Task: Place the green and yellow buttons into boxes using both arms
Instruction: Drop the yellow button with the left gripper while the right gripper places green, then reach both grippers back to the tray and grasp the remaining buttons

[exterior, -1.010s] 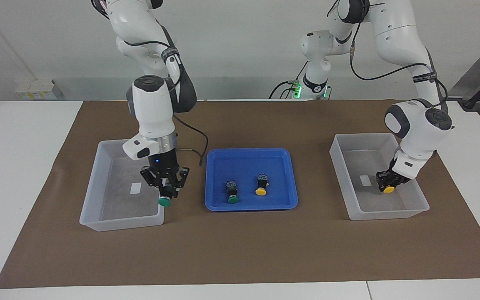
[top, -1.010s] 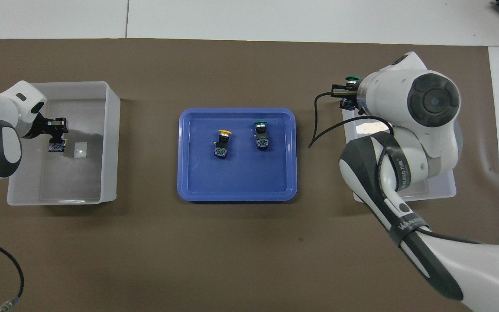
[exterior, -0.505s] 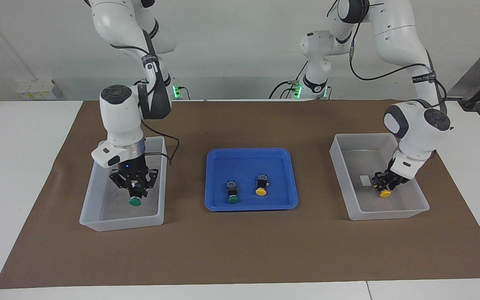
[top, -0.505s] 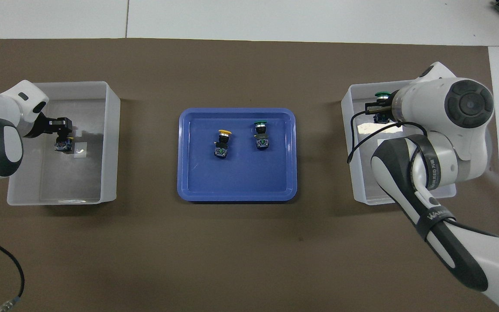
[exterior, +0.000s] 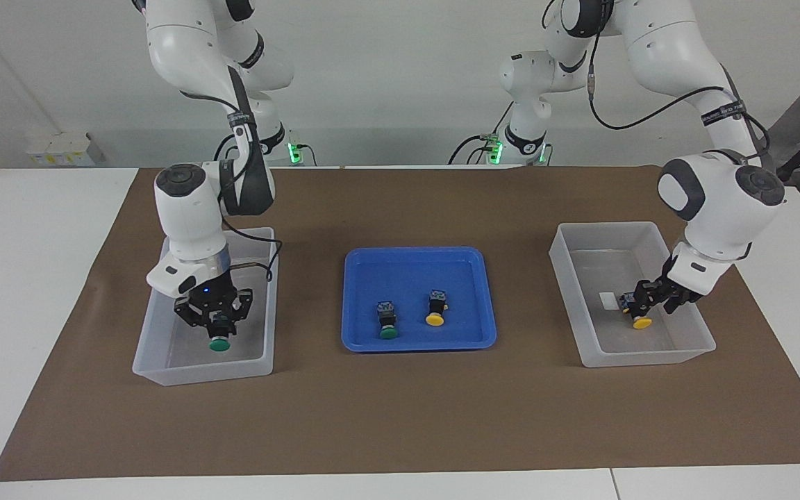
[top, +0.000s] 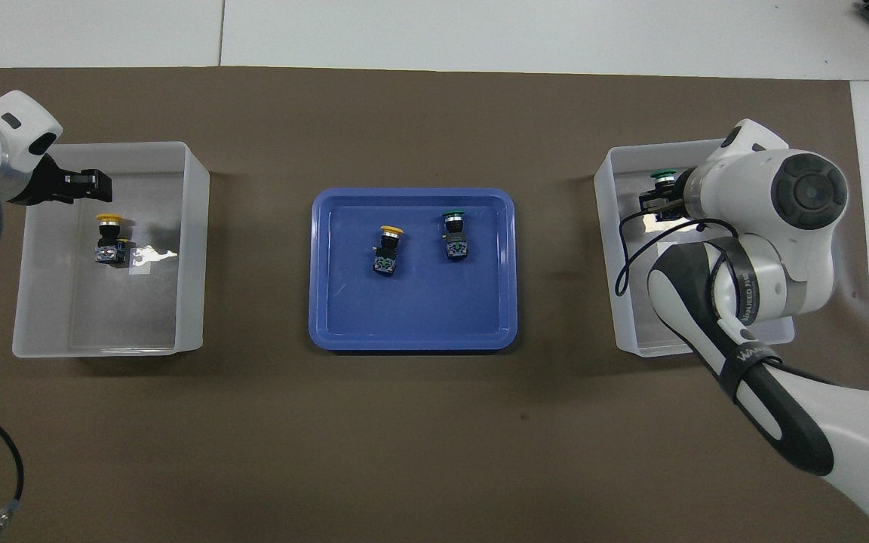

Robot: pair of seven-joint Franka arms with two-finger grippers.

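A brown-covered table (exterior: 400, 417) carries 2 translucent boxes and a blue tray (exterior: 419, 258) between them. The right claw (exterior: 217, 332) grips a green button (exterior: 219, 343) low inside its box (exterior: 157, 361). The left claw (exterior: 655, 297), fingers parted, hangs above a yellow button (exterior: 640, 321) lying in the other box (exterior: 650, 355). The tray holds 2 more buttons (1 green (exterior: 387, 329), 1 yellow (exterior: 435, 316)).

Facing cam: mounted high across table, looks back at both arm bases, wide shot, blue tray (exterior: 419, 298) dead center. Overhead cam: high above robots' own end, aimed forward and steeply down, tray (top: 413, 269) centered again. 2 views sit half a turn apart. Both share tray, brown mat (exterior: 400, 417), 2 bins flanking tray.
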